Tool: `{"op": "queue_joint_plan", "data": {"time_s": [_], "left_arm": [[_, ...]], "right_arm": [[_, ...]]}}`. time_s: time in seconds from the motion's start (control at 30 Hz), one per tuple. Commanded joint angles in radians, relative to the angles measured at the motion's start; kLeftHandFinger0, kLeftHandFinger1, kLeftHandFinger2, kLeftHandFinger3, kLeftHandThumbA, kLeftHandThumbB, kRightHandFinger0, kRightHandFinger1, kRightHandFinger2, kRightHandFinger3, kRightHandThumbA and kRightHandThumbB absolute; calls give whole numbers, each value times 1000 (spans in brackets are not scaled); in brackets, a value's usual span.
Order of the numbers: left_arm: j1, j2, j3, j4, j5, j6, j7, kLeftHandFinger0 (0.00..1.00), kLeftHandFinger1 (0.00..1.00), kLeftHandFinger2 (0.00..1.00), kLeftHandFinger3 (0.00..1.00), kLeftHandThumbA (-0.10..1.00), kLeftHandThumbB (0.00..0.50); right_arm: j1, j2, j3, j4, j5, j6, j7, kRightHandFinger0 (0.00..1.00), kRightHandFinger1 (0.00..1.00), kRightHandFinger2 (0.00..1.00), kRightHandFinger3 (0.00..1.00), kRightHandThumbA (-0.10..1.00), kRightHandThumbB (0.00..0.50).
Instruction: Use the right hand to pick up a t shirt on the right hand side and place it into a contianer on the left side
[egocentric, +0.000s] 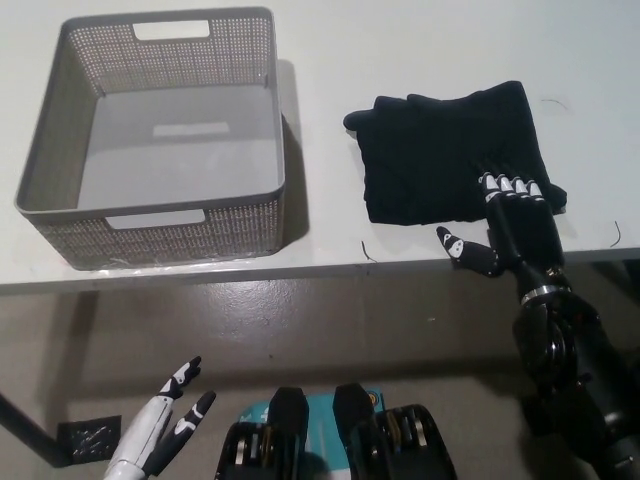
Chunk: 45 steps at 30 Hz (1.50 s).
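Note:
A folded black t-shirt (445, 155) lies on the white table (330, 110) at the right. The black right hand (512, 225) is open and lies over the shirt's near right corner at the table's front edge, fingers spread and pointing away from me, thumb out to the left. It holds nothing. A grey mesh basket (155, 135) stands empty on the table's left side. The white left hand (165, 420) rests low at the bottom left, below the table edge, fingers apart.
The table's front edge (300, 272) runs across the middle of the picture, with floor below it. A bare strip of tabletop separates the basket from the shirt.

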Motion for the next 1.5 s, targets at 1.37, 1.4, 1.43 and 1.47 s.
{"op": "queue_joint_plan", "data": {"time_s": [1.37, 1.4, 1.43, 1.47], "left_arm": [[-4, 16, 11, -68, -1, 11, -26, 1000, 1000, 1000, 1000, 1000, 378], [-7, 13, 12, -68, -7, 14, -29, 1000, 1000, 1000, 1000, 1000, 380], [-8, 13, 12, -67, -7, 14, -29, 1000, 1000, 1000, 1000, 1000, 380], [-9, 12, 12, -65, 0, 11, -22, 994, 1000, 1000, 1000, 1000, 378]], "right_arm": [[-312, 127, -251, 332, 327, -429, -477, 469, 542, 677, 726, -100, 201], [-336, 131, -250, 329, 325, -445, -492, 456, 529, 667, 720, -100, 201], [-337, 130, -250, 331, 326, -446, -492, 451, 525, 663, 717, -100, 202], [-354, 134, -247, 324, 323, -436, -495, 436, 511, 644, 712, -100, 194]]}}
